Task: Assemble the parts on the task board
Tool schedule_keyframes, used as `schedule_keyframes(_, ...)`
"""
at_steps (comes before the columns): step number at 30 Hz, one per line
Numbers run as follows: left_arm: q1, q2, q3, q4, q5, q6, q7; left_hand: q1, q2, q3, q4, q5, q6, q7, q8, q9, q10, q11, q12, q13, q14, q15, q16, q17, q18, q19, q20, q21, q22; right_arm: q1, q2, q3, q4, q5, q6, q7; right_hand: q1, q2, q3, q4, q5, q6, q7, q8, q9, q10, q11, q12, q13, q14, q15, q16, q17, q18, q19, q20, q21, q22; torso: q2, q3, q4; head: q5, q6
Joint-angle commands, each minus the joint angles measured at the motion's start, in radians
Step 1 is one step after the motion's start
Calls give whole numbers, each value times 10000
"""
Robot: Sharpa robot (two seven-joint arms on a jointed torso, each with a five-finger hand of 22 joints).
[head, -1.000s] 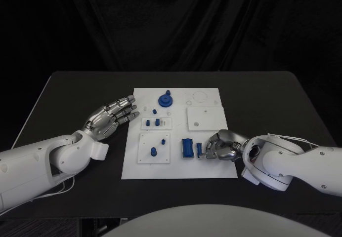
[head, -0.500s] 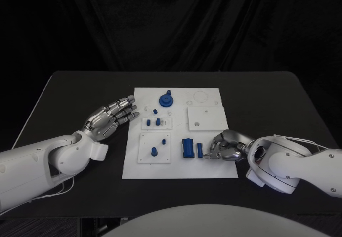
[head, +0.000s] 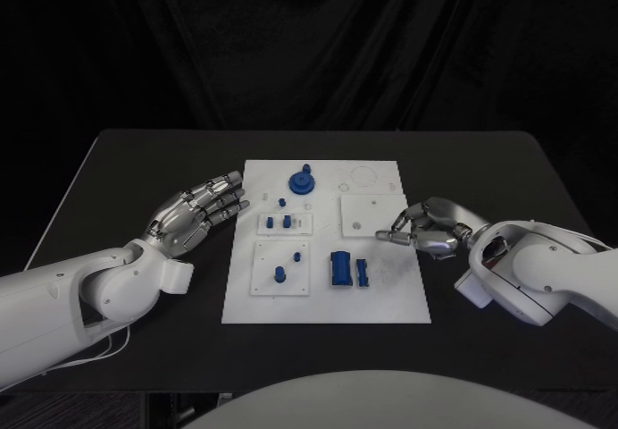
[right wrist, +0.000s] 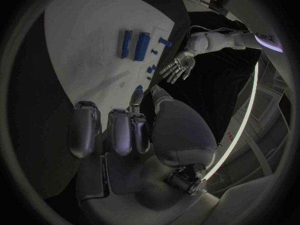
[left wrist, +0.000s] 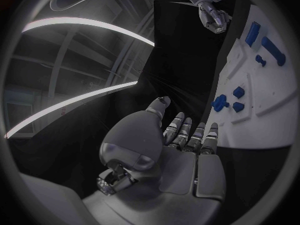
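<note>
The right hand [head: 429,228] has lifted empty off the blue parts [head: 346,268], fingers curled; the left hand [head: 193,213] hovers, fingers spread, so drawing back from the board seems next

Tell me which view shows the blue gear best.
Head view: the gear sits unobstructed near the board's far edge, seen from above. The right wrist view catches only a sliver beside the fingers; in the left wrist view I can't pick it out.

The right hand [head: 431,228] covers part of the task board [head: 322,304]'s edge beneath it; whether its curled fingertips pinch anything is too small to tell. In the left wrist view the circle's rim cuts off the task board beyond the left hand [left wrist: 181,155]. The small blue parts [head: 286,221] near that hand are too small to identify.
</note>
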Motion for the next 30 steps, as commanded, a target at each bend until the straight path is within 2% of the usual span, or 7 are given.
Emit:
schedule_keyframes(1,144,-40,14,146,-12,-469,526,-68,-56,37,-25,53,62,227,68,17,47,25,58,17,-4,90,55,17,-185,51,8,53,13,137,125,4,-232,1762,-1395,2261,383,57,-45,131,1093,12,6,-430,-436,1040,-21,27,2634,192,-63,-684,-1299,238,-200,-34,-971,1521,-197,8,-44,31,-1)
schedule_keyframes(5,342,-52,14,275,-12,-676,715,-80,-54,65,-40,60,167,297,106,25,75,65,80,17,-39,14,7,6,-164,40,-23,48,-15,234,410,2,-682,2780,-1713,4019,1603,-45,492,-138,3034,-183,251,-1321,-1399,55,214,-893,1703,-744,174,-2779,-4417,824,-1598,157,-4398,225,-437,-1,-67,114,-1)
schedule_keyframes(8,409,-83,14,388,-11,-804,911,-101,-66,101,-59,59,234,333,130,21,64,104,44,9,-113,-224,-114,-15,-18,1,-91,29,-65,254,626,1,-977,3331,-1729,4950,1989,-208,858,-188,3334,-374,553,-1752,-1970,-1360,532,-2203,486,-1896,501,-4623,-6752,1197,-2949,452,-7383,-1022,-597,1,-113,189,-1)
schedule_keyframes(12,450,-3,13,423,-7,-876,1209,-120,-50,129,-48,62,221,307,127,12,36,73,-4,3,-152,-349,-177,-25,87,-33,-121,13,-107,220,822,1,-1293,3907,-1505,5892,2179,-403,1316,145,3341,-1190,1387,-2448,-2860,-6885,1455,-6728,-3321,-4864,1551,-6522,-7886,908,-5026,1202,-9358,-2010,-760,4,-192,310,-1)
schedule_keyframes(19,467,152,12,411,-2,-855,1563,-109,-12,163,-40,104,213,287,124,9,41,67,38,9,-144,-353,-132,-17,113,-44,-118,7,-120,56,1055,-1,-1705,4499,-1094,7106,2598,-514,1397,184,3323,-2199,2022,-2230,-3678,-8910,2396,-7791,-5011,-7797,2641,-7252,-8527,683,-6890,2051,-11336,-3322,-1196,-16,-307,439,-1)
schedule_keyframes(24,461,422,12,189,-2,-749,1687,-103,7,181,-33,131,223,278,127,9,43,57,46,10,-142,-352,-125,-16,121,-51,-113,4,-129,-102,1151,-2,-1955,4949,-674,7720,2863,-446,1247,79,3284,-3756,2013,-2382,-4133,-11669,3616,-8820,-5880,-10851,3849,-8618,-9384,116,-8948,2728,-12752,-4558,-1265,39,-355,510,-1)
schedule_keyframes(30,428,707,12,-85,-7,-633,1873,-42,79,293,-2,248,255,262,134,10,59,45,118,19,-127,-345,-55,-7,150,-57,-88,3,-128,-342,1224,-2,-2242,5183,-404,8250,3084,-417,951,-42,3252,-4792,1923,-2299,-4635,-12713,3607,-9304,-6922,-12453,3986,-8781,-9738,98,-12166,2988,-12906,-7947,-1365,32,-318,431,-1)
